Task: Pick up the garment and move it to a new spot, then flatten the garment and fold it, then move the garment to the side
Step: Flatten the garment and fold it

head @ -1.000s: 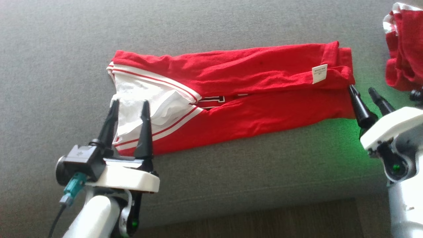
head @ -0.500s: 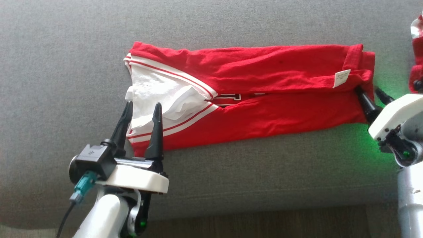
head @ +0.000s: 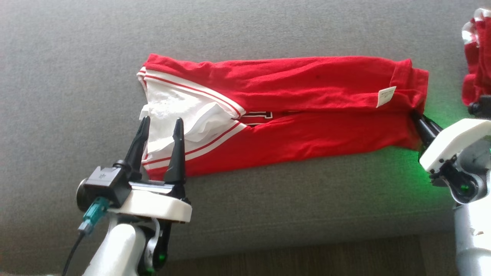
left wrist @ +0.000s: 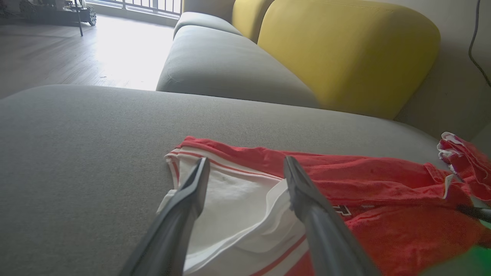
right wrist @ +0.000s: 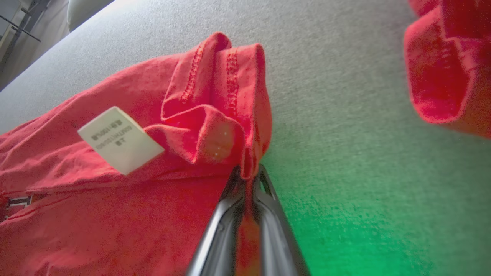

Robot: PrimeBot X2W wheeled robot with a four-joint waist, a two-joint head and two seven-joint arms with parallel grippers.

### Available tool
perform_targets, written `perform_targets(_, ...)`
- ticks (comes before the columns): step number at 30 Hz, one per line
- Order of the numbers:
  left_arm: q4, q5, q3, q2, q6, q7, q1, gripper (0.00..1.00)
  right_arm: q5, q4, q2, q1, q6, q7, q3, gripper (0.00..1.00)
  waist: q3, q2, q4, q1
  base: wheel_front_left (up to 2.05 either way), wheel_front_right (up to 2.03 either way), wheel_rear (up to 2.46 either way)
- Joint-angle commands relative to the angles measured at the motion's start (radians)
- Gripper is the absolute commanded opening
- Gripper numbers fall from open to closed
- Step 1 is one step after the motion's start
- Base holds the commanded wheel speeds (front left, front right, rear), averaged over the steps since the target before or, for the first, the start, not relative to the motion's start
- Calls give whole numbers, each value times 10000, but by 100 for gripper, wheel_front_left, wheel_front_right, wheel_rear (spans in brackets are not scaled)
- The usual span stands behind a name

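The red knit jersey garment (head: 291, 115), trimmed in white stripes, lies folded into a long, softly creased band across the middle of the grey, finely woven sofa cushion (head: 268, 199). Over its rumpled white left end, the left gripper (head: 161, 124) has its tapered dark fingers spread apart, holding nothing. At the right end, the right gripper (right wrist: 248, 174) is clenched on the stitched hem, near a small white rectangular care label (head: 386, 96). A crumpled second red cloth (head: 473, 73) sits far right.

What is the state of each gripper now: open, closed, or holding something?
Left gripper: open, holding nothing.
Right gripper: shut on the garment, at its red edge.
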Motion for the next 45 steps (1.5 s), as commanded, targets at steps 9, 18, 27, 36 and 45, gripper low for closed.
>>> perform_targets(9, -178, 241, 620, 67, -197, -53, 153, 100, 328, -870, -774, -308, -4, -286, -215, 0, -158, 0, -377, 0, 0, 0, 0)
perform_targets(18, -71, 231, 670, -31, -277, -53, 240, 100, 921, -2372, -687, -336, -4, 262, 436, 0, -370, 0, -447, 0, 0, 0, 0)
perform_targets(27, 2, 242, 710, -256, -412, -53, 300, 100, 1201, -4434, -216, -104, -4, 936, 1538, 0, -573, 0, -18, 0, 0, 0, 0)
perform_targets(36, -1, 298, 785, -531, -491, -53, 555, 100, 1283, -5293, 534, 58, -4, 1426, 2858, 0, -769, 0, 831, 0, 0, 0, 0)
perform_targets(45, 45, 361, 821, -733, -643, -53, 660, 100, 1507, -4191, 1039, -396, -4, 1326, 4341, 0, -739, 0, 1473, 0, 0, 0, 0)
